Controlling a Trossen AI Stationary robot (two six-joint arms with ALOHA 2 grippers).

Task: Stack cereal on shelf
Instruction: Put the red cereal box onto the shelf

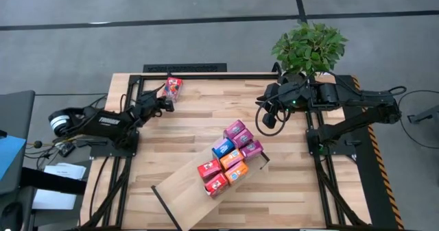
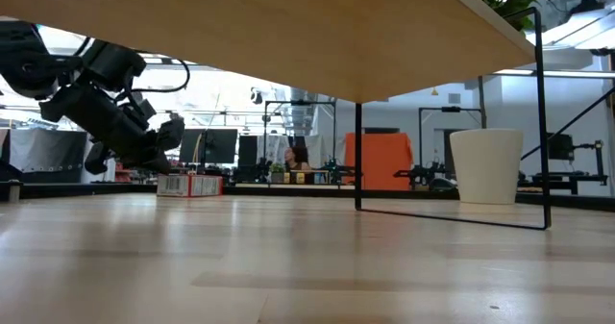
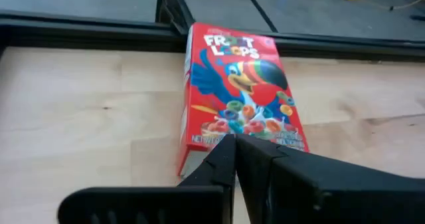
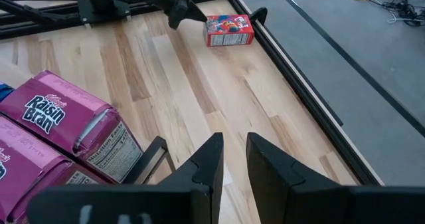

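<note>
The cereal still to be placed is a single red box (image 1: 173, 88) with a toucan on its printed front, lying flat on its back near the far left corner of the surface (image 1: 199, 114), close against the black frame along the far edge. It looks light, thin-walled and hollow: stiff enough to hold its shape, but a hard squeeze across the broad faces would likely dent it, and the glossy print may be a little slippery. The safer hold is probably across its two narrow long sides, near mid-length, so it does not swing when lifted. The left hand (image 3: 234, 159) sits just beside the box's near short end, its fingertips pressed together with nothing between them, almost touching the cardboard; lying this flat, the box offers little to pinch until the fingers spread and straddle it. The other boxes (image 1: 230, 157), magenta, blue, orange and red, are packed in a tight cluster on the shelf (image 1: 180, 190), which lies slantwise toward the near edge, well apart from the lone box. The right hand (image 4: 234, 159) hovers near the far right corner by the potted plant (image 1: 309, 47), its fingers slightly parted and holding nothing.
</note>
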